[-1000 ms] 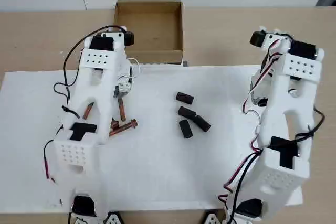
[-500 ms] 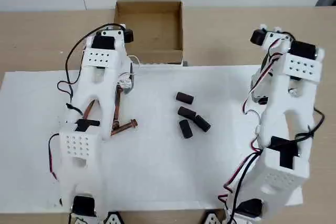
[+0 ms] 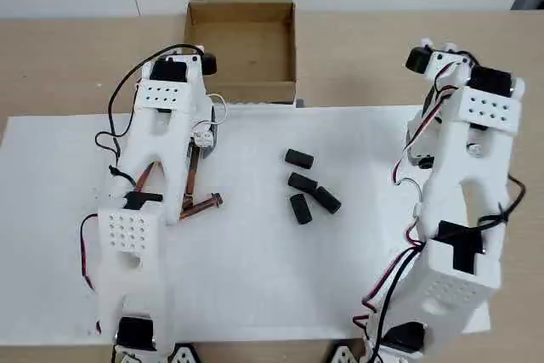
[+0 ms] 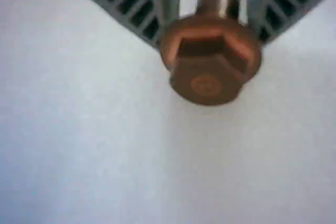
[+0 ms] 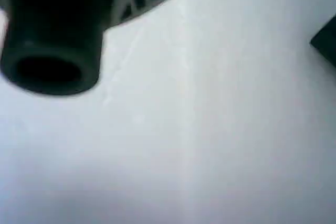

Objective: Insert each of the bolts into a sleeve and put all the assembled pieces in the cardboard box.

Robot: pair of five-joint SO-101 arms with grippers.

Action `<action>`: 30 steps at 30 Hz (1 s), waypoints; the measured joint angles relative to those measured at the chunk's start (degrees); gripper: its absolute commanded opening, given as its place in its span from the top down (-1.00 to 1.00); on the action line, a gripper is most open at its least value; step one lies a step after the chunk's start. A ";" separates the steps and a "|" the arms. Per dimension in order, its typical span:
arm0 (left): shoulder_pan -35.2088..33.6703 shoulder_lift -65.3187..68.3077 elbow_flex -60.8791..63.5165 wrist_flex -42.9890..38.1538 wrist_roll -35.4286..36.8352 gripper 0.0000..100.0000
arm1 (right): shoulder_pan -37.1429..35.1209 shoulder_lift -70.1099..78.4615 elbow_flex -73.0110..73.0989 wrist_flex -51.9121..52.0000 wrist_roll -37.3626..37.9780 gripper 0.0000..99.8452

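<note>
My left gripper (image 3: 198, 146) is shut on a copper bolt (image 4: 210, 61), whose hex head points at the wrist camera between the grey fingers (image 4: 136, 3). In the high view this bolt (image 3: 195, 178) slants down from the gripper over the white sheet. Three more bolts (image 3: 202, 205) (image 3: 144, 178) lie beside and under the left arm. My right gripper (image 3: 422, 159) sits at the sheet's right edge, shut on a black sleeve (image 5: 52, 51) with its open end facing the camera. Several black sleeves (image 3: 303, 183) lie loose mid-sheet. The cardboard box (image 3: 242, 82) stands behind the left arm.
A white sheet (image 3: 255, 278) covers the wooden table (image 3: 51, 57). The box looks empty inside. Cables hang along both arms. Open sheet lies between the arms in front of the sleeves.
The left arm has folded back a little, with its gripper still on the bolt and shifted slightly toward the box. The right arm has not moved.
</note>
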 measured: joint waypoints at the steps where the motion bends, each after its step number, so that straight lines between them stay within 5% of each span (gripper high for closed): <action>1: 0.00 0.00 0.62 -0.18 0.00 0.83 | 0.00 0.00 0.00 0.00 0.00 0.99; 5: 0.09 -0.26 3.16 -2.02 0.26 1.00 | 0.00 0.00 0.00 0.00 0.00 0.99; 14: 0.44 -0.26 1.76 -0.88 0.26 0.99 | 0.00 -1.32 0.00 2.90 0.00 1.00; 21: -0.09 -0.35 -7.12 1.67 -2.73 0.99 | -0.18 -11.78 0.18 4.31 -4.22 0.99; 30: 3.16 -15.03 -2.99 1.76 -3.25 0.99 | -3.16 -31.12 17.23 4.40 -5.98 1.00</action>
